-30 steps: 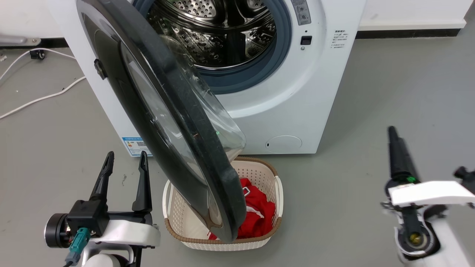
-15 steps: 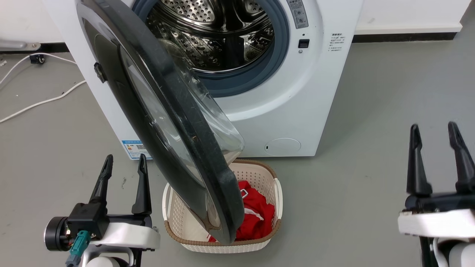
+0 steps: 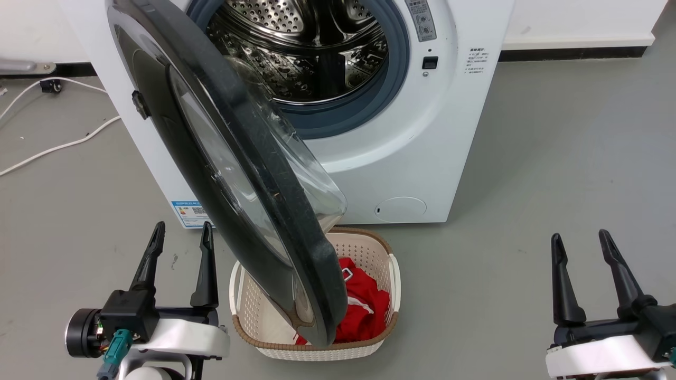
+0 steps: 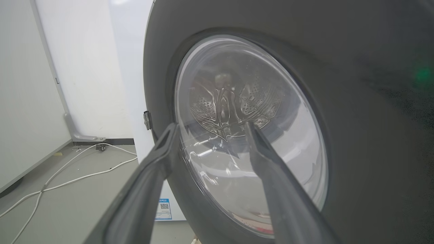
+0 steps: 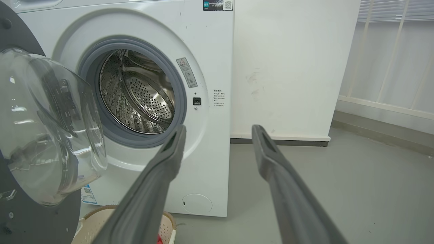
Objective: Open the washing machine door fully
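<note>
Right gripper (image 3: 579, 236) has dropped back low and squared up, jaws spread and empty. Left gripper (image 3: 183, 226) unmoved, jaws spread too. Washing machine door (image 3: 237, 174) stands just right of the left jaws, well left of the right ones — untouched, swung wide. Opening looks done.

glossy black washing machine door (image 3: 232, 174), white washing machine (image 3: 422, 142), cream laundry basket (image 3: 364, 248)
</note>
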Controlling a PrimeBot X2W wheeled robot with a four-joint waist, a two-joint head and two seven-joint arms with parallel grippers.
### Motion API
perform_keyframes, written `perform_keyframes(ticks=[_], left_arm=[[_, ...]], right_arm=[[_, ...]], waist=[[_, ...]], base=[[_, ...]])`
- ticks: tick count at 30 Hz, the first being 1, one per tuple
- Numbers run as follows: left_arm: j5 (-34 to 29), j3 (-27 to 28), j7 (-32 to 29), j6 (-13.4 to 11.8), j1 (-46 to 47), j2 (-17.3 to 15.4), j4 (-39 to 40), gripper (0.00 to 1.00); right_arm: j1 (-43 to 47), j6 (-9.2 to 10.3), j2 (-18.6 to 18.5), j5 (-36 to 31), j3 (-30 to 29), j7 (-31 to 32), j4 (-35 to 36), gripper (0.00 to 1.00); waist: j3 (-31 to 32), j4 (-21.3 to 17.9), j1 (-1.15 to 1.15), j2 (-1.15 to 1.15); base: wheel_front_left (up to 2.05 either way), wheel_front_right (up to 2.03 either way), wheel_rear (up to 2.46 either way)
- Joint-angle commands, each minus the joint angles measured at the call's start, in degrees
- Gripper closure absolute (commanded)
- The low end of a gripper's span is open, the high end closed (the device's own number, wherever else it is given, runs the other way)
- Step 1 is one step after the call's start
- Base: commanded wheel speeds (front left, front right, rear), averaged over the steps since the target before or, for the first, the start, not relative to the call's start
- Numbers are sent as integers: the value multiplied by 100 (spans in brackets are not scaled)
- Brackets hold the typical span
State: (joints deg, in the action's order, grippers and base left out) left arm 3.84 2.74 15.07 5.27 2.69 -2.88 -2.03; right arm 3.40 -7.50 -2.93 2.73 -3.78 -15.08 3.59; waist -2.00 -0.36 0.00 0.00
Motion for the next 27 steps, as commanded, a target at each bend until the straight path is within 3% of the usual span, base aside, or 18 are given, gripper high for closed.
perform_keyframes(ticks=[1,16,18,19,27], left_arm=[[-15,-4,13,10,-40,0,2,0],[24,-39,13,30,-12,0,-10,0],[32,-50,13,41,-17,0,-16,76],[30,-55,13,47,-15,0,-12,100],[11,6,13,67,94,0,208,100]], right_arm=[[-30,2,10,11,15,-8,-35,0],[-132,2,11,82,56,-8,-177,0],[-134,2,11,76,56,-8,-196,0],[-135,2,11,80,55,-8,-202,0],[-179,2,11,109,46,-8,-204,0]], waist=[[-12,-3,0,0],[-35,9,0,0],[-37,11,0,0],[-41,13,0,0],[-82,14,0,0]], base=[[0,0,0],[0,0,0],[0,0,0],[0,0,0],[0,0,0]])
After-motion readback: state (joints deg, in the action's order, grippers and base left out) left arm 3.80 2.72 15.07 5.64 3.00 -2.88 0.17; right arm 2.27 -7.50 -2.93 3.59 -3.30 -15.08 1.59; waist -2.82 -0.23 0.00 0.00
